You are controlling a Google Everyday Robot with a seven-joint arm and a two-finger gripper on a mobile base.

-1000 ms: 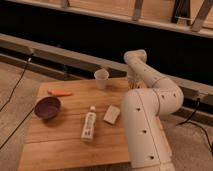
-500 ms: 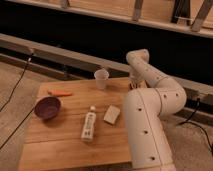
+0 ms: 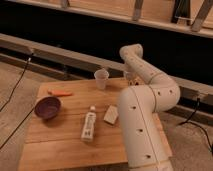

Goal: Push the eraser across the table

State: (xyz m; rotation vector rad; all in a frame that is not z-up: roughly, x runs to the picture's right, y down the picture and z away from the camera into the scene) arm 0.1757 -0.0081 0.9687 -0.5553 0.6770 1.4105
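The table (image 3: 65, 137) is a light-brown plank top that fills the middle of the camera view. My white arm rises from the front right, bends at the far edge and reaches down to the table's far right corner. There the gripper (image 3: 130, 77) sits low, just right of a white cup (image 3: 101, 78), shut, and mostly hidden behind the arm. The eraser is hidden from this view. I see nothing held in the gripper.
A purple bowl (image 3: 47, 107) stands at the left with an orange carrot-like stick (image 3: 60, 93) behind it. A white bottle (image 3: 89, 123) lies in the middle beside a cream-white block (image 3: 111, 114). Black cables trail over the floor on both sides.
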